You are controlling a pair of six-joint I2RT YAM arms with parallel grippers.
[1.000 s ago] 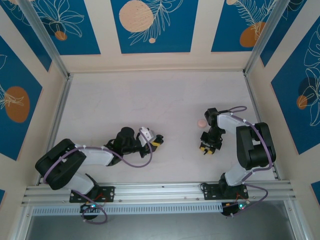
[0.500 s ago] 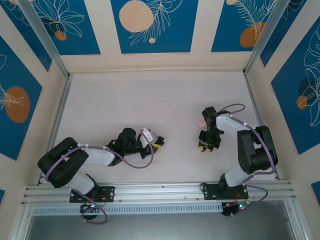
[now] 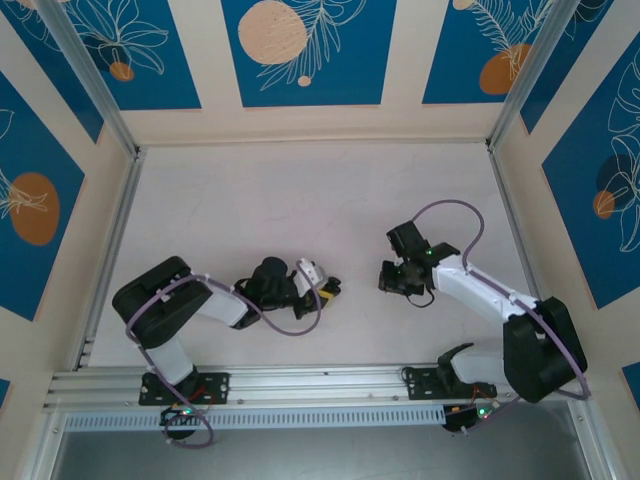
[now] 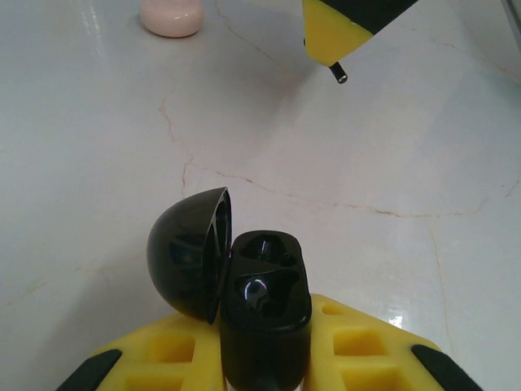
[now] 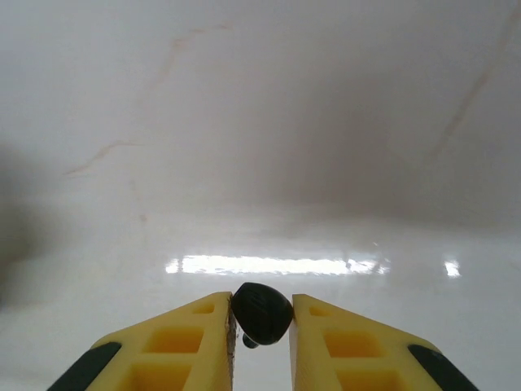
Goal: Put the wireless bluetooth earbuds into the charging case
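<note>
**Inspector:** Left gripper [image 4: 264,350]?

**Assistant:** Clamped on the black charging case [image 4: 264,285]. Its lid [image 4: 191,252] is hinged open to the left.

**Inspector:** Right gripper [image 5: 260,300]?

**Assistant:** Pinching one black earbud [image 5: 262,316] between its yellow fingers, with the stem protruding. From the left wrist, that tip hangs beyond the open case, apart from it.

**Inspector:** Anything else?

**Assistant:** A pink case [image 4: 171,15] lies farther off on the marbled table [image 4: 366,163].

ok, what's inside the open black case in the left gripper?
Two dark wells in the black case, and both look empty. The lid stands open to the left. Well floors are too dark to read. The left gripper covers the case's lower body.
</note>
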